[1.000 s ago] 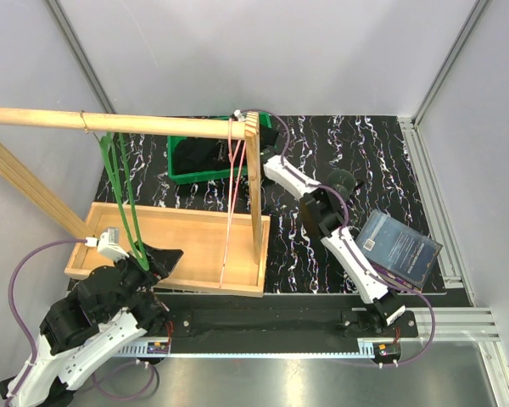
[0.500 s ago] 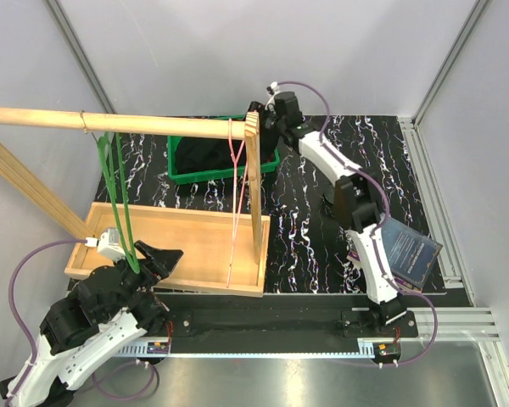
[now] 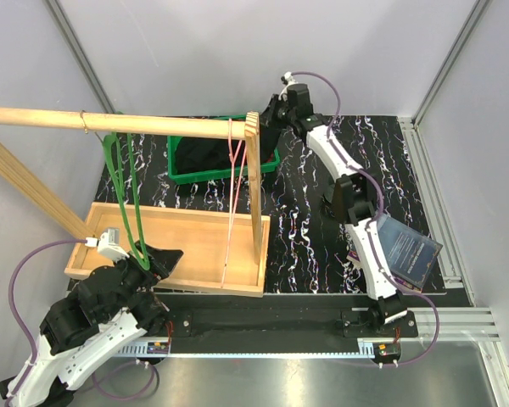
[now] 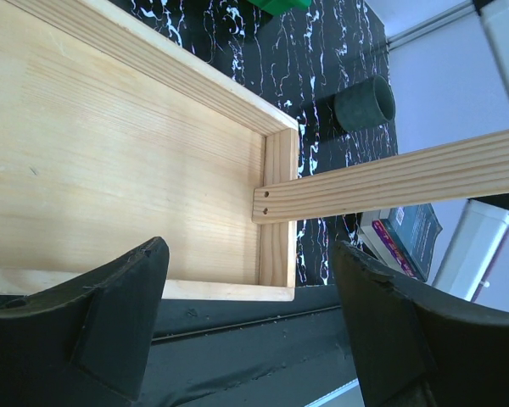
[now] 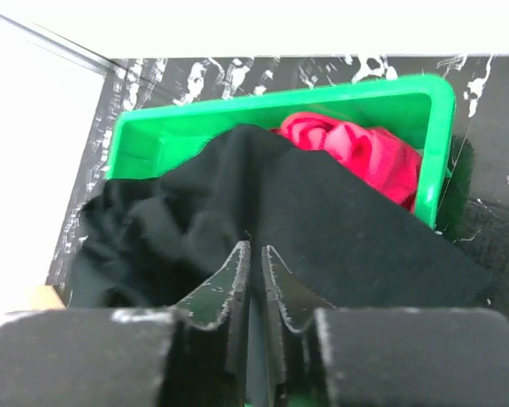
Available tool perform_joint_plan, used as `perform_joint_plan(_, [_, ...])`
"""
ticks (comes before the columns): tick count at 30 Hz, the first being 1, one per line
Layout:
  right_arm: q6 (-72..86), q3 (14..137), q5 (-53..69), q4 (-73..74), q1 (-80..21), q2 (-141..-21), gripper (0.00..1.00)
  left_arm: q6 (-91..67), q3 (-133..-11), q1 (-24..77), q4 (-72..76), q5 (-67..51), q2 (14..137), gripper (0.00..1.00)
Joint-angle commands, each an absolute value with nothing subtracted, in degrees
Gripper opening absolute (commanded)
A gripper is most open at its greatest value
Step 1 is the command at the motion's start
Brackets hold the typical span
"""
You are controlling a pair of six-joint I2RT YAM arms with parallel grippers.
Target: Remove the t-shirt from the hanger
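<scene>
The black t-shirt (image 5: 263, 203) lies bunched in the green bin (image 5: 153, 136) and rises in a peak to my right gripper (image 5: 254, 248), which is shut on a fold of it. In the top view that gripper (image 3: 272, 115) is at the bin's (image 3: 180, 174) back right corner, beside the end of the wooden rail (image 3: 110, 124). A pink hanger (image 3: 232, 199) and a green hanger (image 3: 124, 199) hang bare from the rail. My left gripper (image 4: 248, 254) is open and empty over the near edge of the wooden tray (image 4: 276, 195).
A red cloth (image 5: 365, 153) lies in the bin beside the t-shirt. A wooden upright (image 3: 255, 186) stands at the tray's right end. A dark cup (image 4: 363, 103) and a book (image 3: 403, 248) are on the right of the black marbled table (image 3: 382, 161).
My right arm has stretched from mid-table to the back, its gripper now beside the rail's end above the bin. The pink and green hangers have swung slightly. The left arm has not moved.
</scene>
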State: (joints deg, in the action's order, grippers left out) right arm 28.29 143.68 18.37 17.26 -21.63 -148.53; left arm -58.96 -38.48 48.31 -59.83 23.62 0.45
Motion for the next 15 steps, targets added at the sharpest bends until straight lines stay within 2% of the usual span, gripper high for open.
perform_joint_plan(1, [28.8, 150.8, 19.2, 21.6, -24.2, -156.3, 0.14, -58.7, -38.3, 48.5, -57.3, 24.6, -6.5, 0.82])
perform_joint_plan(9, [30.2, 149.9, 19.1, 21.3, -28.0, -159.3, 0.13, -58.4, -38.4, 48.5, -57.1, 24.2, -5.0, 0.82])
perform_joint_plan(13, [29.4, 147.9, 18.5, 21.5, -27.2, -155.7, 0.16, -58.0, -38.4, 48.5, -56.8, 23.6, -4.1, 0.82])
perform_joint_plan(15, [28.7, 144.7, 18.0, 21.8, -26.6, -152.9, 0.22, -57.5, -38.3, 48.4, -56.0, 22.9, -3.0, 0.83])
